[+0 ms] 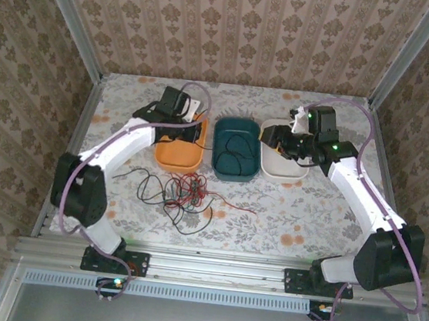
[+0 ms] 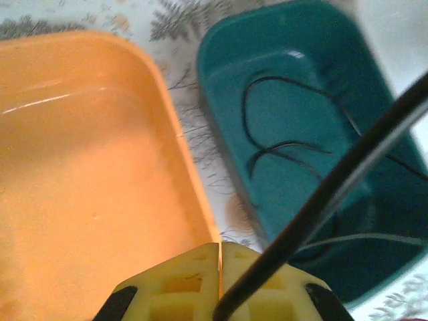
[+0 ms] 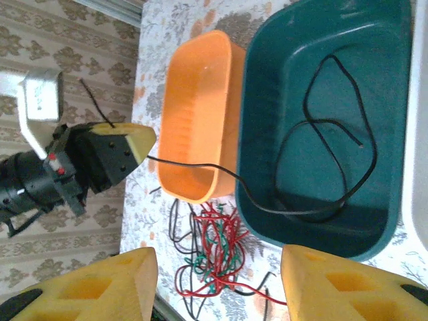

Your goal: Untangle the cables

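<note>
One black cable (image 2: 321, 200) was in hand, clear of the rest. Most of it lay looped on the floor of the teal bin (image 3: 267, 80), and one end ran up over the bin's near wall to the left gripper (image 2: 219, 267), whose yellow fingers were pressed together on it. That gripper hung above the orange bin (image 2: 87, 167), near its edge beside the teal one. The right gripper (image 3: 219, 267) had its fingers well apart and held nothing; in the top view it sat over the white bin (image 1: 276, 164).

The remaining red, green and black cables (image 1: 186, 190) sat in a knot on the table, in front of the bins.

The step looked like dropping off a freed cable, nearly done. The next move probably called for carrying the held end sideways over the teal bin and parting the fingers so the end fell inside rather than across the rim. One arm could then go back to the knot for another strand.
</note>
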Controlling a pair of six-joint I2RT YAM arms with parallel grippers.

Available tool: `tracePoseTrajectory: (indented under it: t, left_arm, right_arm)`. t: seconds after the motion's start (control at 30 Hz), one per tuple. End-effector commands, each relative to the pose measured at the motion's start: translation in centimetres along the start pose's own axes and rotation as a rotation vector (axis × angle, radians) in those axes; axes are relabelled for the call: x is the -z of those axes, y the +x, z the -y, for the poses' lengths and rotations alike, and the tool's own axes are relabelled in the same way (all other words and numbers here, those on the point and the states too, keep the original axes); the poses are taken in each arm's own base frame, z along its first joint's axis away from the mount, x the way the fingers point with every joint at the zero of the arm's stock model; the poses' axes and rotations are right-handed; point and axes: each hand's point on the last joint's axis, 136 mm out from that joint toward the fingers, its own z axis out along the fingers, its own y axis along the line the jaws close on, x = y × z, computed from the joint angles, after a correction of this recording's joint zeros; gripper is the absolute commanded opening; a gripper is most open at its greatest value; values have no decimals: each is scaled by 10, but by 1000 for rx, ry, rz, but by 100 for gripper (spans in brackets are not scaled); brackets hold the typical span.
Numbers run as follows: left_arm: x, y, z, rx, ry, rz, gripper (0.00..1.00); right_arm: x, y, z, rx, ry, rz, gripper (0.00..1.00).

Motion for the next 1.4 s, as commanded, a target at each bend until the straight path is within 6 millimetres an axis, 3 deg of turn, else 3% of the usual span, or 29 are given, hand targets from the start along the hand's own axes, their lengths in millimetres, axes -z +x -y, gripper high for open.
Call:
tracePoseTrajectory:
  t: [0.0, 0.2, 0.37, 0.47, 0.7, 0.93, 1.1, 1.27, 1.37]
  left_arm:
    - [-3, 15, -14, -67, -186, -142, 0]
    - [-20, -28, -3, -242, -381, -130, 0]
    - [-41, -57, 35, -313, -332, -76, 0]
    - [-61, -64, 51, -335, -294, -63, 0]
    - [-109, -50, 59, -377, -285, -131, 0]
    - [-116, -35, 58, -403, -323, -198, 1]
    - [-106, -27, 58, -383, -334, -234, 42]
    - [-101, -23, 61, -371, -317, -248, 54]
    - [-96, -26, 70, -364, -275, -233, 69]
  right_arm:
    - [6, 6, 12, 11, 62, -2, 53]
    - [9, 11, 16, 31, 84, -7, 53]
    - [10, 16, 19, 33, 90, -12, 53]
    - [12, 18, 21, 36, 97, -15, 53]
    - [19, 19, 21, 51, 108, -4, 53]
    - [21, 18, 22, 50, 114, 5, 52]
    - [20, 20, 21, 48, 110, -1, 51]
    - [21, 20, 20, 50, 104, 1, 51]
    - [21, 21, 20, 50, 103, 0, 51]
